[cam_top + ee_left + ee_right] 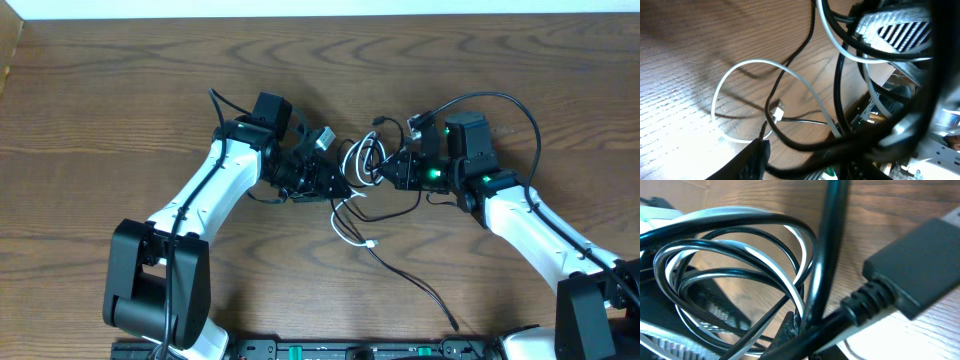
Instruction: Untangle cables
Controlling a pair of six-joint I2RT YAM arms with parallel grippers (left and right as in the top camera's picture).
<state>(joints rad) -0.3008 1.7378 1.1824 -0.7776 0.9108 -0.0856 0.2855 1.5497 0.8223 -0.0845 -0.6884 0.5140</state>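
The cables (364, 160) form a tangle of thin black loops and several white loops between my two grippers. A white strand (350, 235) and a long black strand (420, 290) trail toward the front edge. My left gripper (338, 186) is at the tangle's left side. The left wrist view shows one dark fingertip (759, 150), a white loop (740, 67), a small white plug (777, 114) and black cords crossing the jaws; its other finger is hidden. My right gripper (392, 170) is at the tangle's right side. In the right wrist view it (792, 325) is closed on the black and white loops (740, 255).
The wooden table (120, 100) carries only the cables and arms. A thick black arm wire (520, 110) arcs over the right wrist. A large black plug (915, 270) sits close to the right wrist camera. The table's far edge runs along the top.
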